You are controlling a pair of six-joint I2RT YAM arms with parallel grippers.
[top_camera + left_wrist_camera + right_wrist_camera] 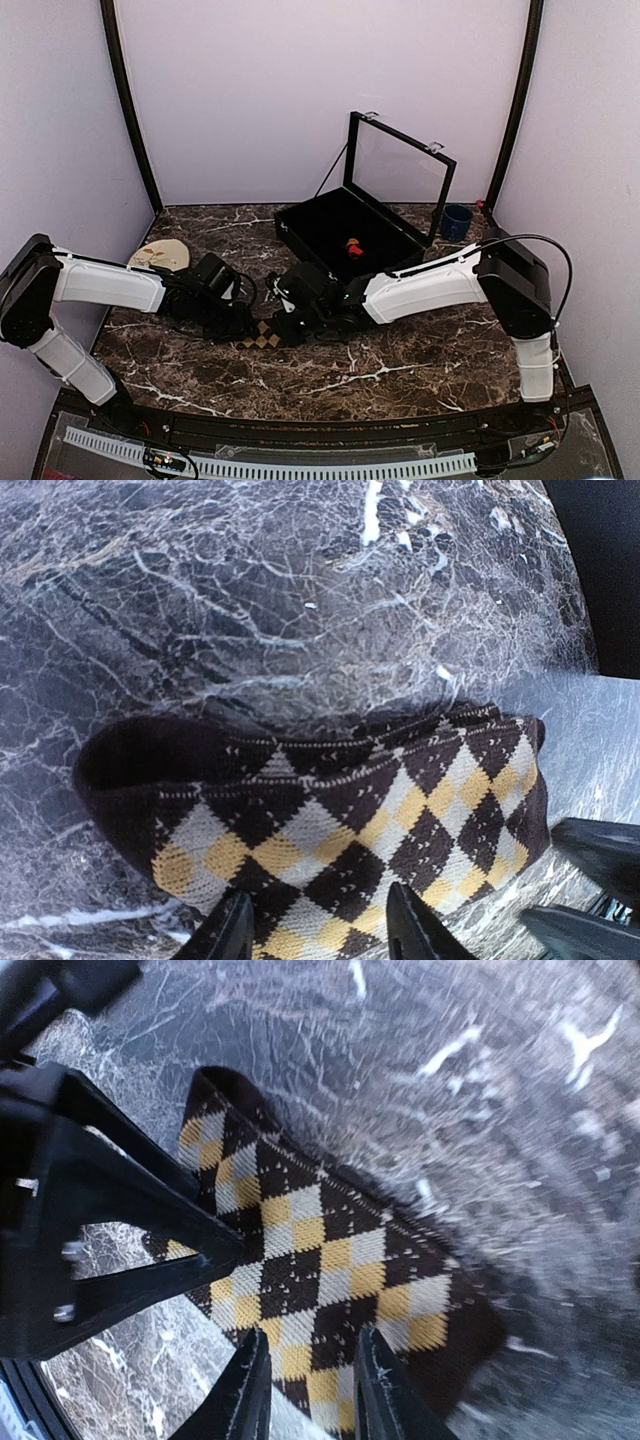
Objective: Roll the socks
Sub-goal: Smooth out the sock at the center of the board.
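The tan-diamond sock (262,337) lies flat on the marble table, between both grippers. In the left wrist view it (330,820) spreads under my left gripper (320,932), whose fingers stand apart over its near edge. In the right wrist view the sock (330,1260) runs between the parted fingers of my right gripper (312,1392). From above, the left gripper (240,322) and right gripper (287,325) are at opposite ends of the sock. A small red-and-orange bundle (352,247) sits inside the black box.
A black box (310,232) with a raised glass lid (400,170) stands at the back centre. A blue cup (457,221) is at the back right. A tan plate-like object (160,256) lies at the left, behind the left arm.
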